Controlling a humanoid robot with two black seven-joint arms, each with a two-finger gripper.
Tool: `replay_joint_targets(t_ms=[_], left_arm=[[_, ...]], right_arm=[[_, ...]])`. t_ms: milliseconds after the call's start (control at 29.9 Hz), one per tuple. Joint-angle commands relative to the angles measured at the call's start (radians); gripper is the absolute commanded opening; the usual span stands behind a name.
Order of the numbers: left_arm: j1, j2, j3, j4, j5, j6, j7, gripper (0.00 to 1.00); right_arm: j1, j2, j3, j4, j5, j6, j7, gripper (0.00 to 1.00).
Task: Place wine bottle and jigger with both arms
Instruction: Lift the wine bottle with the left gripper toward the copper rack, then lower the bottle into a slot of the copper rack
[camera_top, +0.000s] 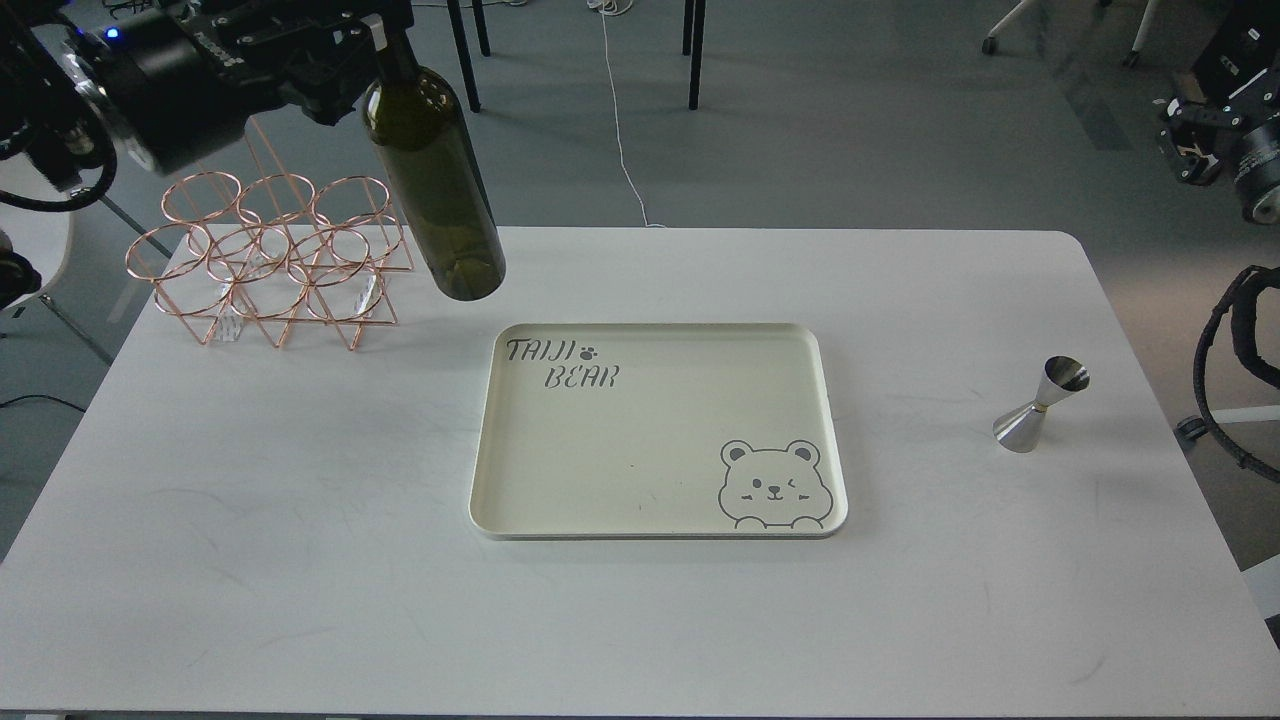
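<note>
The tall dark olive-green glass wine bottle (435, 180) is held by its neck in the closed left pincer (375, 35), hung tilted above the white surface (250, 520) beside a copper wire rack (270, 260). The small shiny steel hourglass jigger (1042, 404) is stood upright, right of the cream bear-printed tray (655, 525). The right pincer (1195, 140) is seen too darkly; its state cannot be told.

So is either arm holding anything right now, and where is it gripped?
The left gripper holds the wine bottle by its neck, lifted clear of the table. The right gripper holds nothing; the jigger stands alone.
</note>
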Motion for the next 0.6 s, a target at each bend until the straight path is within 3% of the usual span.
replay_joint_targets(t_ms=[0,167,568], left_arm=[[-0.027,0.009,0.004,0.104,0.016,0.001,-0.045,0.12],[-0.026,0.006,0.006,0.232,0.018,0.005,-0.074,0.12],[-0.023,-0.006,0.063,0.296,0.076,0.011,-0.074,0.11]], right_arm=[[0.0,0.001,0.0,0.001,0.0,0.0,0.0,0.97],[0.0,0.001,0.0,0.001,0.0,0.0,0.0,0.97],[0.0,-0.001,-0.001,0.0,0.0,0.001,0.0,0.97]])
